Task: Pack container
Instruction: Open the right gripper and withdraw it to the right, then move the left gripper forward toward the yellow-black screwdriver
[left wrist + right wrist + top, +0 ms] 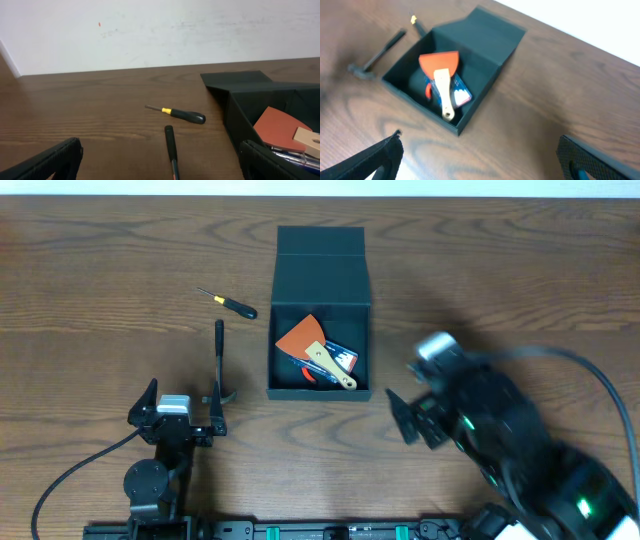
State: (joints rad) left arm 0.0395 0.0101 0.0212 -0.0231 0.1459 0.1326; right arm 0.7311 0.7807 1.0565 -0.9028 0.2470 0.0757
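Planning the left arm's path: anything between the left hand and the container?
Yes: the black hammer lies between the left hand and the left wall of the container. The screwdriver sits farther back, off the direct line. Nothing else visible there.

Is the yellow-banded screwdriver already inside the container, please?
No, the screwdriver lies on the bare table to the left of the container, outside its walls.

light: even, soft | shadows: faint | blur: right wrist view
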